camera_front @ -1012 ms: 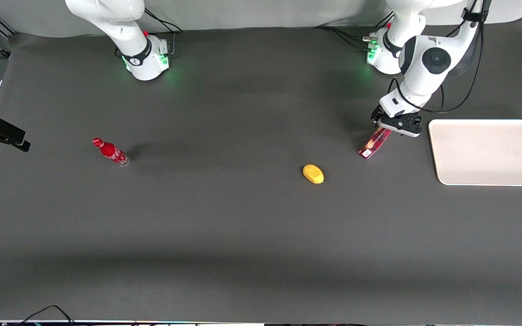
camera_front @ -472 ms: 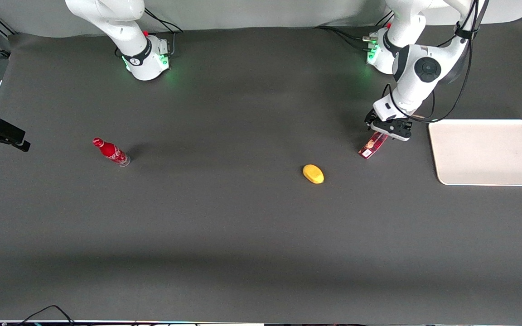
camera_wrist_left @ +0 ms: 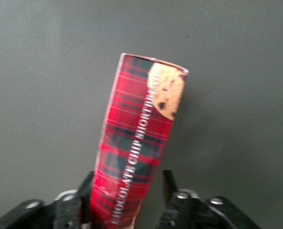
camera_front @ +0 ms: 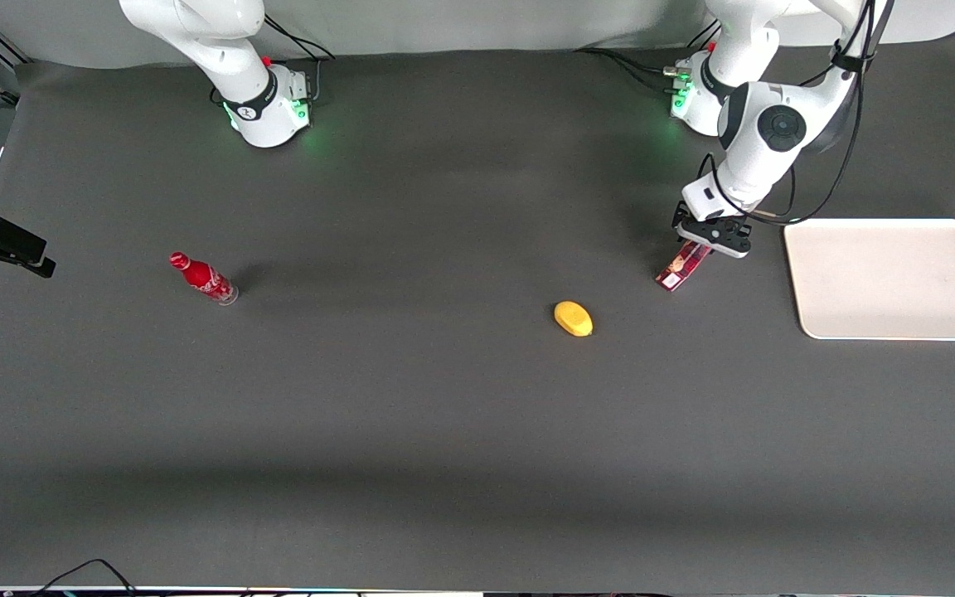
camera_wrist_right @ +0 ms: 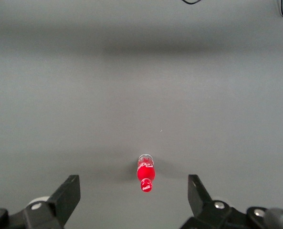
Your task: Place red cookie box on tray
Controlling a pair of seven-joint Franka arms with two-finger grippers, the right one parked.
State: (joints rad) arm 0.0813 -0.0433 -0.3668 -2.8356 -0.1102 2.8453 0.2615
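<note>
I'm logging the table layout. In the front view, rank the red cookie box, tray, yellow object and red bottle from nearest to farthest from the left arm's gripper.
The gripper is down at the box, fingers open either side of it.
1. red cookie box, between its fingers.
2. tray, beside it, at the working arm's end.
3. yellow object, nearer the front camera.
4. red bottle, toward the parked arm's end.

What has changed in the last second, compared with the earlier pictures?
The left arm's gripper came down over the end of the red cookie box farther from the front camera, shifting slightly away from the tray. Its jaws straddle the box, with a gap showing. The box, tray, yellow object and red bottle stayed put.
</note>
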